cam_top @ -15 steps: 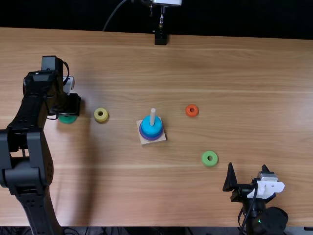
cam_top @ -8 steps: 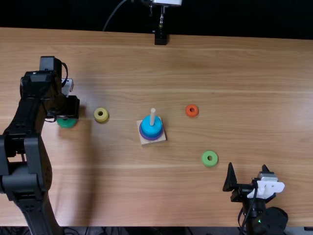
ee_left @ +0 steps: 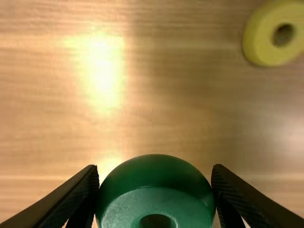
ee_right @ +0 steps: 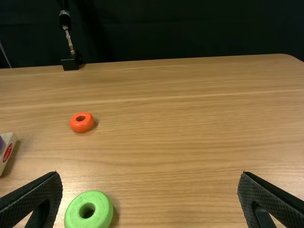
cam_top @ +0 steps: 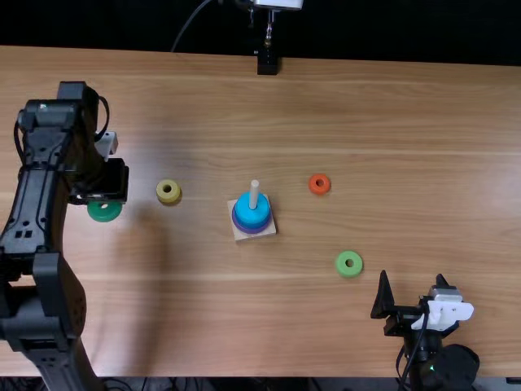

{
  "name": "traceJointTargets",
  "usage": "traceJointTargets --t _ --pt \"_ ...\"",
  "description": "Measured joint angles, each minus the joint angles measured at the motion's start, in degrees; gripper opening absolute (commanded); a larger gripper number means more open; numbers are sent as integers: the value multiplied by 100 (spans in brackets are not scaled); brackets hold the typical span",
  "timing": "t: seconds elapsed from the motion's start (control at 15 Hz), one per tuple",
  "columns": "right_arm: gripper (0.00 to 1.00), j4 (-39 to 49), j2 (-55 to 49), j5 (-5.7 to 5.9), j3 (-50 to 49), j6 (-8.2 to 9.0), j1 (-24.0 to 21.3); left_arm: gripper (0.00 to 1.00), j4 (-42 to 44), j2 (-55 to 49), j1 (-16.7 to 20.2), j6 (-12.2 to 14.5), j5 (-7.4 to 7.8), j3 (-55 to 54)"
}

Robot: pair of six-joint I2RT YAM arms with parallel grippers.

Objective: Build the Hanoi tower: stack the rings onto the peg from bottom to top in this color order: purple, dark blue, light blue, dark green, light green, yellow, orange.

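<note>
Left fingers (ee_left: 81,194), parted just its width, grip the dark green ring (ee_left: 154,173), probably since light blue (cam_top: 251,217) precedes it

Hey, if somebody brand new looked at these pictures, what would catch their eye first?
Probably the bright blue ring near the middle of the table, around an upright pale peg above a purple ring. Next, the dark green ring between the two fingers of the left tool. The small orange ring also pops, lying on the wood to the right of the peg.
</note>
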Motion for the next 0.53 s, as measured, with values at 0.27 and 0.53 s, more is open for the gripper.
traceJointTargets --t 0.27,0.53 --pt "100 0 0 -2 0 -2 0 0 -223 -155 -713 -212 11 789" --pt "100 2 0 0 0 0 -2 0 -251 -367 -1429 -822 22 1119"
